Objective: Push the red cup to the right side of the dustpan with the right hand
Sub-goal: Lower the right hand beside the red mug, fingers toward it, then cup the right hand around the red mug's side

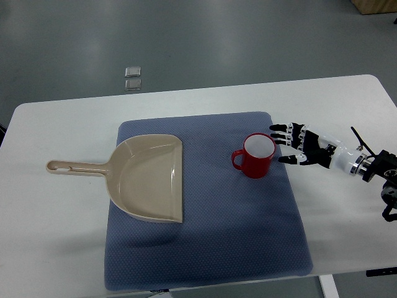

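The red ceramic cup (255, 156) with its white inside stands upright to the right of the beige plastic dustpan (149, 177), well apart from the pan's open straight edge, its handle turned toward the dustpan. Both rest on a blue-grey textured mat (208, 248) laid over the white surface (56, 248).

We see the right hand (304, 148), black and white, reaching in from the far side of the cup, away from the dustpan. Its fingers (280, 131) are spread and hold nothing; the tips sit just beside the cup's rim, and we cannot tell whether any of them touches it. The left hand is out of sight.

We judge the cup already lies on the dustpan's right side, but the push toward the dustpan is still to come. From where the hand sits, any push would carry the cup toward the dustpan, so what remains is the push itself.
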Controlling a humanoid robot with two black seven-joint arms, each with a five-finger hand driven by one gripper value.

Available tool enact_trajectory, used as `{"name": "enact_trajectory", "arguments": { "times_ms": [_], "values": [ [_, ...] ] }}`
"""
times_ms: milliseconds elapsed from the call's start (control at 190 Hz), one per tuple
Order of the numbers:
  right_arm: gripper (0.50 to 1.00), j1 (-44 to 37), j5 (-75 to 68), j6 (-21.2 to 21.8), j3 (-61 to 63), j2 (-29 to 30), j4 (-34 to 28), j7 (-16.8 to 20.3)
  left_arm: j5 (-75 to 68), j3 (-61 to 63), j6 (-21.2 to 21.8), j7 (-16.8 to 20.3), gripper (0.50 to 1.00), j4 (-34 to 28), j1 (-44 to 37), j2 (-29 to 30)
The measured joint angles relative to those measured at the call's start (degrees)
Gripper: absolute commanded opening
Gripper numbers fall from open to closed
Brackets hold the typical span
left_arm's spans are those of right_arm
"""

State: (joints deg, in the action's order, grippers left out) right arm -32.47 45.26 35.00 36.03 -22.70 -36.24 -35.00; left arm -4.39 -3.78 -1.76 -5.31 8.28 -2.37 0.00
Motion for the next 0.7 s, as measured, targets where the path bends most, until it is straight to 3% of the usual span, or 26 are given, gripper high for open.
{"name": "enact_trajectory", "arguments": {
  "times_ms": [701],
  "values": [
    [0.936, 0.65, 1.55, 0.0, 0.52, 5.15, -1.21, 0.0, 0.0, 0.0, 0.0, 0.02, 1.0, 0.03, 0.0, 0.0]
  ]
}}
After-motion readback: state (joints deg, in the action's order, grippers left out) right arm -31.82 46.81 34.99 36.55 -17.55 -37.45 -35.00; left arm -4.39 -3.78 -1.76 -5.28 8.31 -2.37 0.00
